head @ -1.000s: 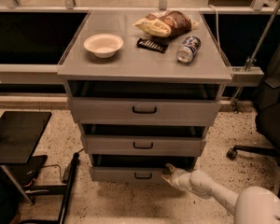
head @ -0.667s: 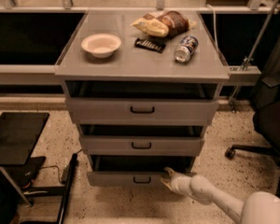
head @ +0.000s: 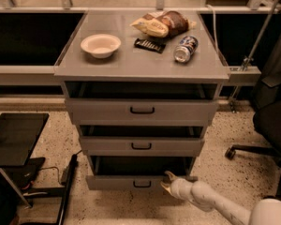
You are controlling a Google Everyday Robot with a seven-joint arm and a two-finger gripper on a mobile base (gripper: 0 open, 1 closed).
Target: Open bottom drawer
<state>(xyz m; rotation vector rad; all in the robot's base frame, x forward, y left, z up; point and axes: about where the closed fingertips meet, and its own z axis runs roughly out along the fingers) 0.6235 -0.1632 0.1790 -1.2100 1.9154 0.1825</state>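
Note:
The bottom drawer [head: 117, 182] is the lowest grey front of the cabinet, with a small black bar handle [head: 141, 184] at its centre. It stands pulled out a little, with a dark gap above its top edge. My gripper [head: 167, 182] is at the drawer's top edge, just right of the handle, at the end of my white arm [head: 210, 201] that reaches in from the lower right. The middle drawer [head: 141, 145] and top drawer [head: 141, 110] sit above it.
On the cabinet top [head: 107, 67] lie a white bowl [head: 100, 45], a chip bag [head: 163, 24], a black bar [head: 149, 45] and a can [head: 186, 48]. A black office chair [head: 271, 121] is at the right. A black stand [head: 16, 139] and cables [head: 47, 182] are at the left.
The bottom drawer has come out a little further toward the camera. My gripper has moved with its front edge, and the view has shifted slightly.

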